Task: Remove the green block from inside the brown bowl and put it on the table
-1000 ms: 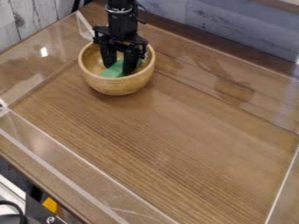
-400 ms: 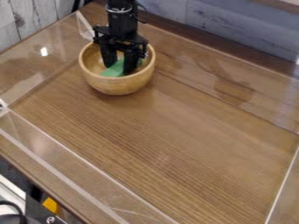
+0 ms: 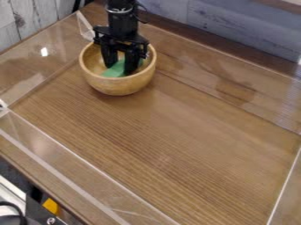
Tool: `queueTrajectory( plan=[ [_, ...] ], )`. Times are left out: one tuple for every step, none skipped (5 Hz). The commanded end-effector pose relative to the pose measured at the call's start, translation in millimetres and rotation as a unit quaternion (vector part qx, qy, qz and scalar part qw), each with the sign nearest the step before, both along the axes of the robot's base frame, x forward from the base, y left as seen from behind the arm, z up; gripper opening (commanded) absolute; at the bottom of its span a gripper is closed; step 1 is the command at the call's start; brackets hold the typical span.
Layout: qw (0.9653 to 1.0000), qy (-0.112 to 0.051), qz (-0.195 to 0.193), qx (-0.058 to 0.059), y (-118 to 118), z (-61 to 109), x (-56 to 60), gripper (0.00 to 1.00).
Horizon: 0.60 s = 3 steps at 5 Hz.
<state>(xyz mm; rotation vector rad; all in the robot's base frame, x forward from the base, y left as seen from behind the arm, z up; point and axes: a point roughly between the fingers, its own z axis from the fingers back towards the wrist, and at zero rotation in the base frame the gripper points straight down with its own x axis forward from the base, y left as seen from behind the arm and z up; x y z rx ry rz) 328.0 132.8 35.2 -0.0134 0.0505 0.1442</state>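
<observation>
Overhead, the black robot arm comes down from the top edge of the view and stands nearly vertical above the brown bowl, which sits toward the far left part of the bench. Its wrist points straight down, so the gripper reaches into the bowl's hollow from above, with its black fingers close together near the bowl's middle and their tips below the rim line.

Between those fingers rises the green block, seen as a narrow bright green strip tilted at a slant, its lower end down near the bowl's floor. The jaws are drawn together on the green block, pinching it from either side. A wider patch of green shows on the bowl's inside at the near side, below the fingers; whether that is part of the block or its reflection on the pale wood cannot be told from this view.

The bowl rests flat on the wood-grain bench, near its far left corner, with the clear plastic walls just beyond it on the left and back. The broad near and right parts of the bench lie well apart from the arm.
</observation>
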Motion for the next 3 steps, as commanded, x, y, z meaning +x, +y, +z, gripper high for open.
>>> queueTrajectory(
  plan=[
    [0.9997,-0.017,0.017,0.002,4.9,11.3,-1.3,0.0],
    [0.9996,-0.023,0.019,0.0,4.4,16.2,-2.4,0.0],
    [0.9994,-0.029,0.02,-0.002,3.8,21.6,-3.6,0.0]
  ],
)
